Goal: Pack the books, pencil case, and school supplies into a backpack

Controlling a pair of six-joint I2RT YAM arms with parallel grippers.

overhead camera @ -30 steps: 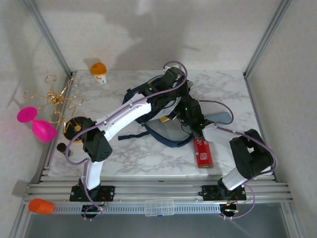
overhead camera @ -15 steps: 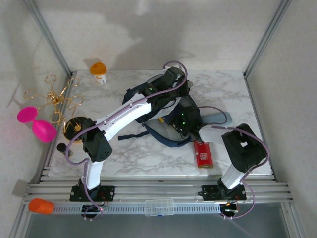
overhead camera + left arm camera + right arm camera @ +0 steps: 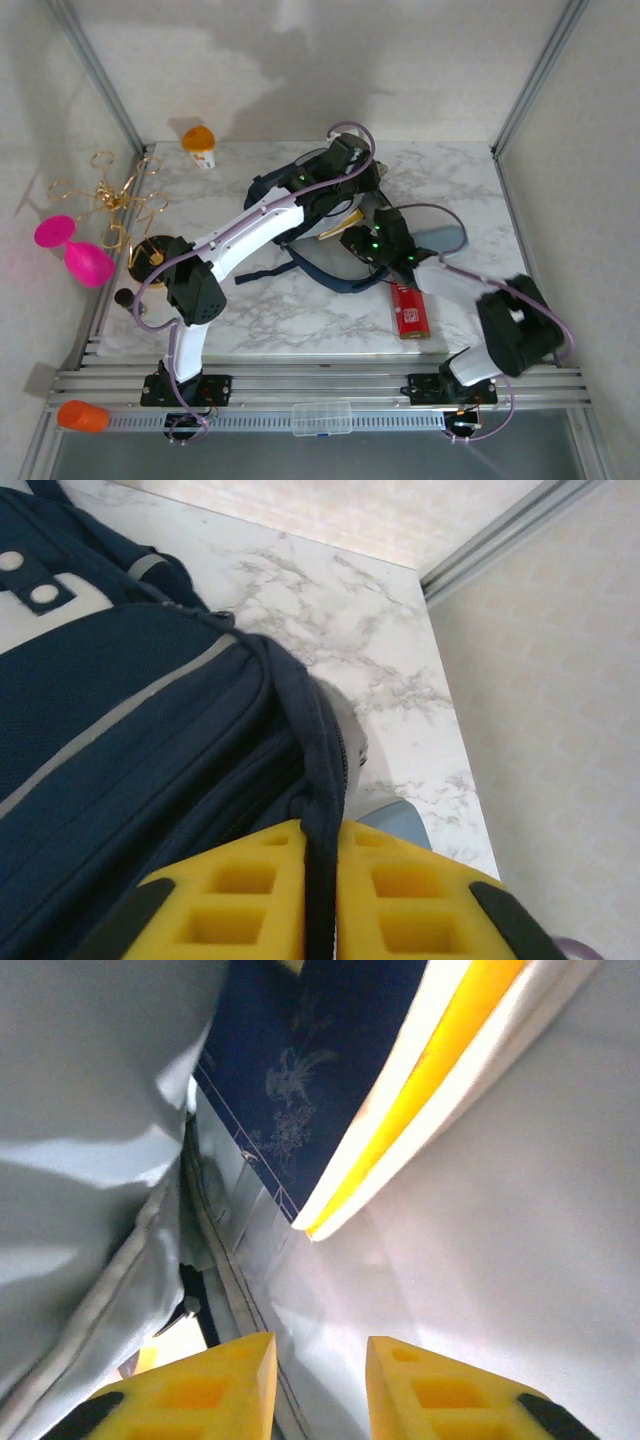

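The navy backpack [image 3: 300,205] lies at the middle back of the table, its mouth toward the right. My left gripper [image 3: 320,832] is shut on the backpack's [image 3: 130,710] dark zip rim and holds it up. My right gripper [image 3: 320,1360] is open inside the pale lining, with nothing between its fingers. Just ahead of it lie the books: a navy cover [image 3: 300,1070] and a yellow-and-white edge [image 3: 435,1065]. From above, a yellow book edge [image 3: 340,222] shows in the mouth. The blue-grey pencil case [image 3: 442,236] lies right of the backpack. The red box of school supplies [image 3: 410,310] rests near the front edge.
An orange capped object [image 3: 199,143] stands at the back left. A black-and-gold disc [image 3: 155,252], gold wire shapes [image 3: 105,195] and pink cups [image 3: 75,250] crowd the left edge. Backpack straps [image 3: 300,268] trail toward the front. A clear box [image 3: 322,418] sits on the front rail.
My right gripper has shifted a little in the backpack's mouth, and its elbow has swung right. A yellow book edge now shows in the mouth. The left arm has lifted slightly.
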